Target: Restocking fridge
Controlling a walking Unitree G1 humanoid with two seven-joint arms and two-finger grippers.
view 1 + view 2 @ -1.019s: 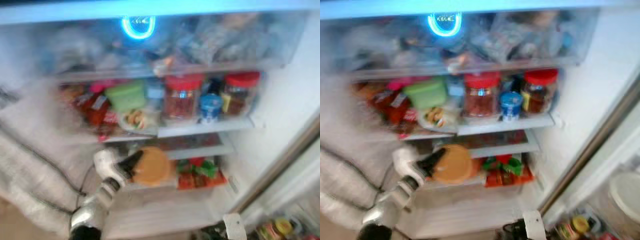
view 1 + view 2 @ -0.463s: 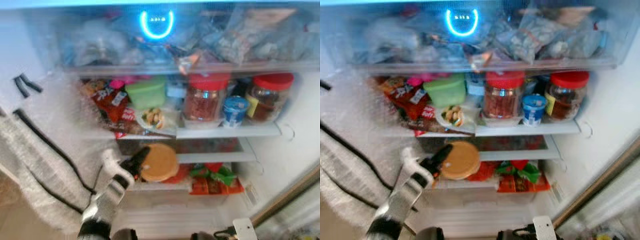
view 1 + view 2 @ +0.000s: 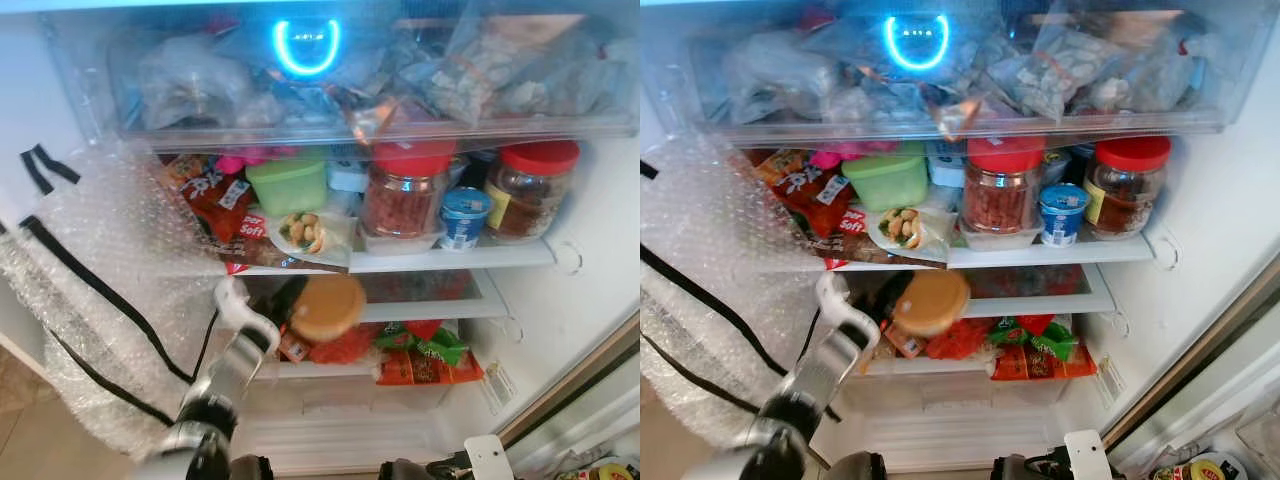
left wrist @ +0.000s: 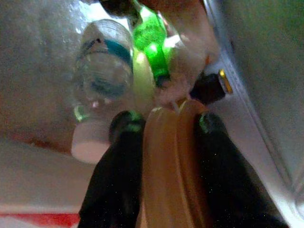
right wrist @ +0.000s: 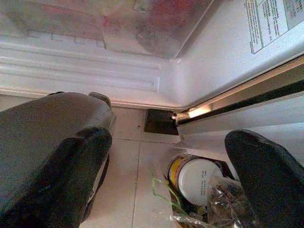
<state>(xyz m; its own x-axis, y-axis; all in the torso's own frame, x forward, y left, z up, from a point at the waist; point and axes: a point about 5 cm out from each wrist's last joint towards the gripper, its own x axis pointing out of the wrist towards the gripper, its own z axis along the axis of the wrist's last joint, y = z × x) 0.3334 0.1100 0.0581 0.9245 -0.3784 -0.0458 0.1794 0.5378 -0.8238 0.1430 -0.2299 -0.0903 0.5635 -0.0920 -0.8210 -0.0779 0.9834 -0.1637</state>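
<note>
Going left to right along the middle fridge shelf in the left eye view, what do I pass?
Red snack bag → green container → red-lidded jar → blue-lidded yogurt cup → second red-lidded jar.

- A home kitchen: an open fridge (image 3: pixel 590 300) crammed with jars (image 3: pixel 405 195), snack packets (image 3: pixel 215 195) and bagged food (image 3: pixel 480 70).
- Tiled floor (image 5: pixel 137 171) beneath.

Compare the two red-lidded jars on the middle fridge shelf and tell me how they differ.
The left jar stands nearer the shelf's middle, and its contents look reddish. The right jar sits by the fridge's right wall, holds darker brown contents and carries a yellow label on its side. Both are clear, upright and capped with red lids, with a small blue-and-white cup between them.
</note>
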